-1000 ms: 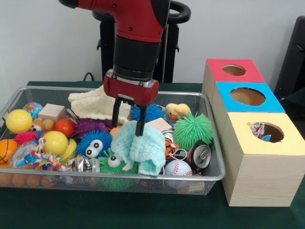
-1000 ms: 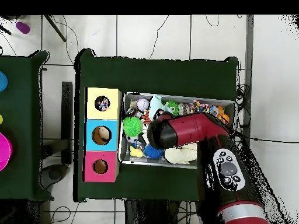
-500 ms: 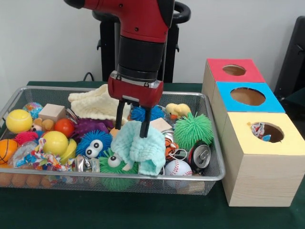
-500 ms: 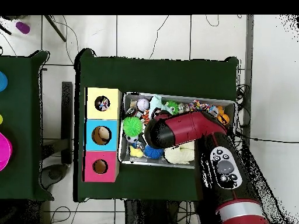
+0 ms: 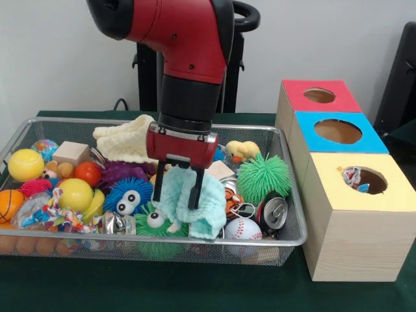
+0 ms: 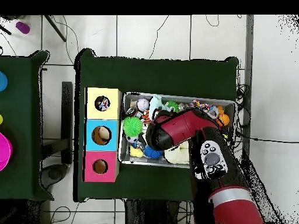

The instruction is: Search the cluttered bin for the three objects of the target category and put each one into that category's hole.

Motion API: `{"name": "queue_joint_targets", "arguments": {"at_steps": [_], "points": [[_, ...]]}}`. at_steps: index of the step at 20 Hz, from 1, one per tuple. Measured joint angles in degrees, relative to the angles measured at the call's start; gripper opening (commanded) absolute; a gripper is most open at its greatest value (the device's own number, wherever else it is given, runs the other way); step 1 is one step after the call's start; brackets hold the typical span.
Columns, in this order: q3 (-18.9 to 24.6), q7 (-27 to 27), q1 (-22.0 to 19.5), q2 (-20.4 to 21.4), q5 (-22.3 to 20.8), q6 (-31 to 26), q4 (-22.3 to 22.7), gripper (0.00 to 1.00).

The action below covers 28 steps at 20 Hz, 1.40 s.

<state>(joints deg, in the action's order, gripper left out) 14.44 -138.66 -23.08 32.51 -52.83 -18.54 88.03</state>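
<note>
A mint green cloth (image 5: 209,199) lies crumpled on the toys at the front middle of the wire bin (image 5: 286,235). My gripper (image 5: 175,200) is lowered onto it, open, with one finger on each side of the cloth's upper fold. A cream cloth (image 5: 127,143) lies at the back of the bin behind the arm. To the right stand three boxes with round holes: red (image 5: 296,97), blue (image 5: 305,127), yellow (image 5: 396,195). In the overhead view the arm hides the gripper; the mint cloth (image 6: 155,105) shows beside it, and the yellow box (image 6: 111,96) holds something in its hole.
Around the cloth are a green spiky ball (image 5: 263,175), a baseball (image 5: 242,228), a drinks can (image 5: 272,211), a blue fuzzy toy with eyes (image 5: 127,195) and a rubber duck (image 5: 242,150). Yellow balls (image 5: 75,194) and a wooden block (image 5: 70,153) fill the left.
The gripper has come down a little, so its fingers now reach lower around the mint cloth. The cloth has not moved.
</note>
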Motion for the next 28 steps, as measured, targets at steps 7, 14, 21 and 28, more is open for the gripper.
{"name": "queue_joint_targets", "arguments": {"at_steps": [7, 14, 21, 28], "points": [[0.8, 0.0, -3.1, -0.9, -3.2, 1.0, -0.8, 1.00], [3.9, 1.8, -7.6, -0.1, -3.2, 0.9, -0.8, 1.00], [6.3, 6.4, -10.0, 1.3, -3.2, -0.2, -0.8, 1.00], [6.9, 8.6, -9.8, 2.0, -3.2, -0.5, -0.8, 1.00]]}}
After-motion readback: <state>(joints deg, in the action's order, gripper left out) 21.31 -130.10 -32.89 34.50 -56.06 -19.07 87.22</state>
